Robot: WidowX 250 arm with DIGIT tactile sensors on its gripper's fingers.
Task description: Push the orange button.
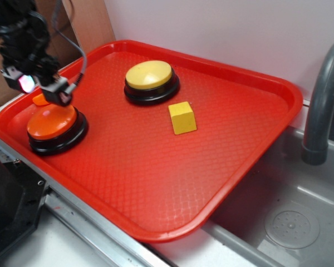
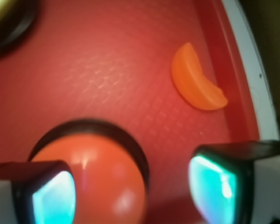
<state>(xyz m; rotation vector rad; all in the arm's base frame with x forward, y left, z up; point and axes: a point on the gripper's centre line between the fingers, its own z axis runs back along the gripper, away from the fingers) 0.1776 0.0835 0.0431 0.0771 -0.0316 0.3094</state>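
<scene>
Exterior and wrist views. We see a red tray (image 1: 239, 150) resting on the bench, with a grey sink (image 1: 292, 222) and faucet (image 1: 323, 105) at its 3 to 4 o'clock side. The orange button (image 1: 52, 121) sits near the tray's 9 o'clock edge, its glossy dome on a black base. The gripper (image 1: 51, 92) hangs directly over the button's far rim, just above or touching it; we cannot tell which. In the wrist view the fingers (image 2: 51, 196) stand wide apart and hold nothing, one over the dome (image 2: 107, 182) at 7 o'clock, the other over bare tray at 5 o'clock. A small orange crescent piece (image 2: 196, 81) lies flat on the tray at 2 o'clock from the button, near the rim. A yellow button (image 1: 150, 78) stands toward the tray's 12 o'clock side, well apart from the orange one, with a yellow block (image 1: 182, 118) just beside it at 4 o'clock.
</scene>
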